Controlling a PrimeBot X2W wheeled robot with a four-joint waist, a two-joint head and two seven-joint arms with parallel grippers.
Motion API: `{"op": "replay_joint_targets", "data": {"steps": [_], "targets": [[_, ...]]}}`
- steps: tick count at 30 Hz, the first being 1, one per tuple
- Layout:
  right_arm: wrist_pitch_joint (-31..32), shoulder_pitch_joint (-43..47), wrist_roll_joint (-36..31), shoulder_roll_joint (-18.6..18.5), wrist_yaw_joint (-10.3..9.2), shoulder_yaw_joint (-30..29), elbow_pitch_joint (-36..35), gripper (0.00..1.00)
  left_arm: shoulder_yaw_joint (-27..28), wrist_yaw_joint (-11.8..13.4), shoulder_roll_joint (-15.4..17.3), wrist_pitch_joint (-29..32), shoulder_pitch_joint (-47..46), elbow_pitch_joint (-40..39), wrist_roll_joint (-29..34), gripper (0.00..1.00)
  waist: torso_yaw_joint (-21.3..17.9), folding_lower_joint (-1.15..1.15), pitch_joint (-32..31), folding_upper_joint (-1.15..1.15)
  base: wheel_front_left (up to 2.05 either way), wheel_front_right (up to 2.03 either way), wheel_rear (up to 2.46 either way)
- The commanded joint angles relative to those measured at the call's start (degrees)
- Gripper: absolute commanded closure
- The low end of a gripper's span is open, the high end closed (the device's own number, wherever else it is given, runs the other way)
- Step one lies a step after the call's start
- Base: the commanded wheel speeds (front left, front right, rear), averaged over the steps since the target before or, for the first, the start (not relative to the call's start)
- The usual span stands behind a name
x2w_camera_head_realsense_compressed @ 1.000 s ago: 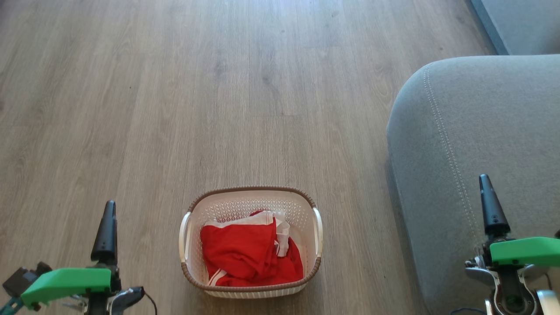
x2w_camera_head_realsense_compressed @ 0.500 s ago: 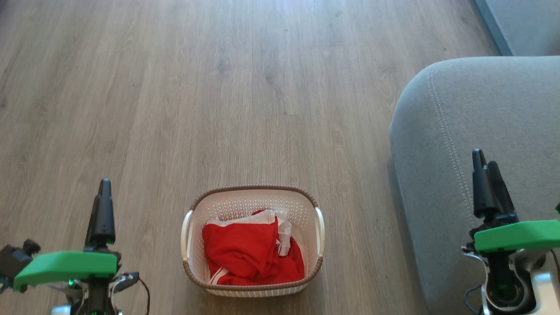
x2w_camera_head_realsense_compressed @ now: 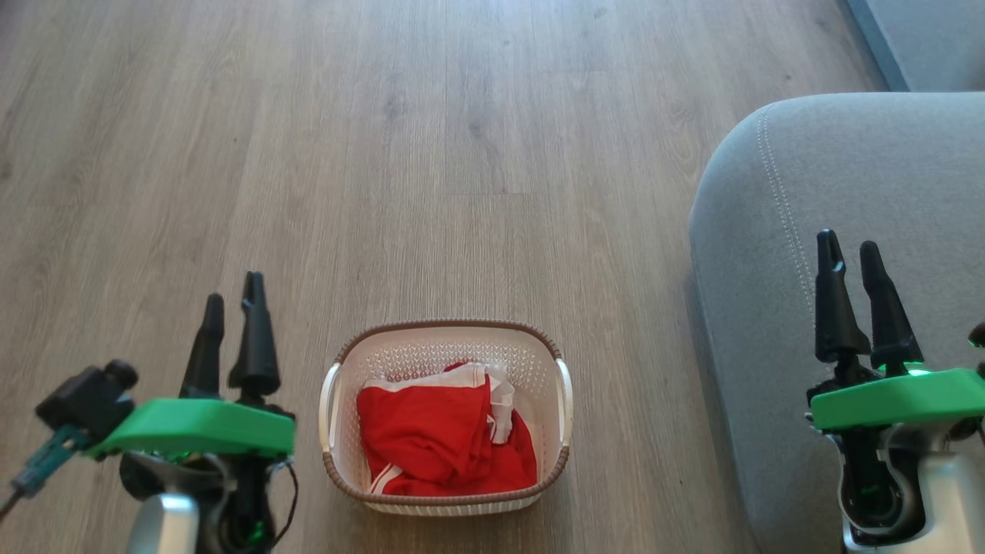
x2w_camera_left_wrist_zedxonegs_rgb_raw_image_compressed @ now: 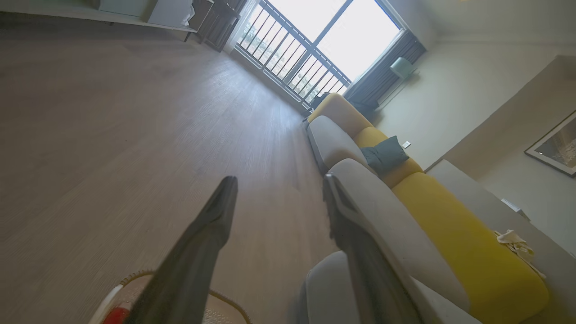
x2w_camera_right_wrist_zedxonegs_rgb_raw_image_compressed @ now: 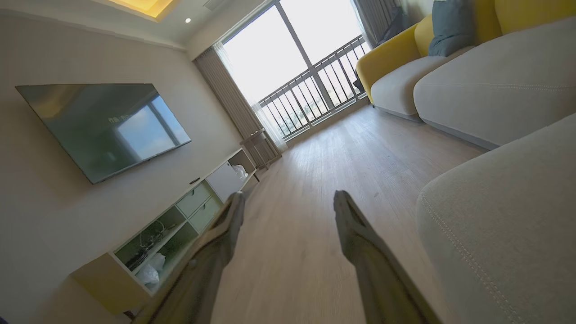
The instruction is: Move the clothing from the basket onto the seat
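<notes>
The left gripper [x2w_camera_head_realsense_compressed: 232, 294] hangs just left of the basket [x2w_camera_head_realsense_compressed: 450, 326], jaws spread and empty, fingers pointing away from the robot. The right gripper [x2w_camera_head_realsense_compressed: 848, 246] is well to the basket's right, above the seat [x2w_camera_head_realsense_compressed: 869, 154], also wide open and holding nothing. The clothing [x2w_camera_head_realsense_compressed: 439, 442] lies heaped in the near half of the basket, red with a white piece folded against its right side. The basket stands on the floor [x2w_camera_head_realsense_compressed: 385, 154], and the seat begins a short way to its right.

Several things could go wrong. The basket looks light, so a finger that comes down on its rim or left handle may shove or tip it. A finger caught in the perforated wall could lift the basket along with the cloth. The heap is loose and layered, so a shallow pinch may take one garment, or only a fold, and leave the white piece behind. Cloth trailing from the jaws could snag the rim, or slip onto the floor right of the basket before it reaches the seat.

A second ago each gripper sat lower in the head view and showed one finger edge-on. Now both have risen and rolled, so two fingers show side by side, and the left one has come closer to the basket. The clothing lies as before.
</notes>
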Motion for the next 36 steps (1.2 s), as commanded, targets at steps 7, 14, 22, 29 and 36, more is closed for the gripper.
{"op": "replay_joint_targets", "data": {"steps": [7, 14, 22, 29, 36], "targets": [[-1.6, -2.7, -6.8, -1.1, 0.01, 2.3, -3.7, 0.0, -3.6, 4.9, 0.6, -1.6, -3.8, -3.6, 8.1, 0.0, 0.2, 0.0, 0.2, 0.0, 0.0, 0.0, 0.0], [-2.8, -1.7, -11.1, -1.1, 0.01, 3.1, -2.0, 0.0, -7.2, 6.2, 0.6, -2.7, -3.3, -1.1, 15.2, 0.0, 0.1, 0.0, -0.1, 0.0, 0.0, 0.0, 0.0], [-4.1, -1.4, -17.2, -1.3, 0.01, 4.8, -0.7, 0.0, -9.6, 8.8, 0.9, -4.1, -3.6, 0.6, 22.7, 0.0, -0.2, 0.0, -0.5, 0.0, 0.0, 0.0, 0.0], [-5.3, -1.7, -22.3, -1.7, 0.01, 5.8, -1.4, 0.0, -13.1, 13.9, 1.7, -5.3, -4.9, -2.2, 28.3, 0.0, -0.2, 0.0, -0.4, 0.0, 0.0, 0.0, 0.0], [-6.5, -1.4, -26.8, -1.6, 0.01, 6.1, -1.6, 0.0, -14.0, 14.3, 1.3, -6.4, -3.2, -0.8, 25.9, 0.0, 0.2, 0.0, -0.8, 0.0, 0.0, 0.0, 0.0]]}}
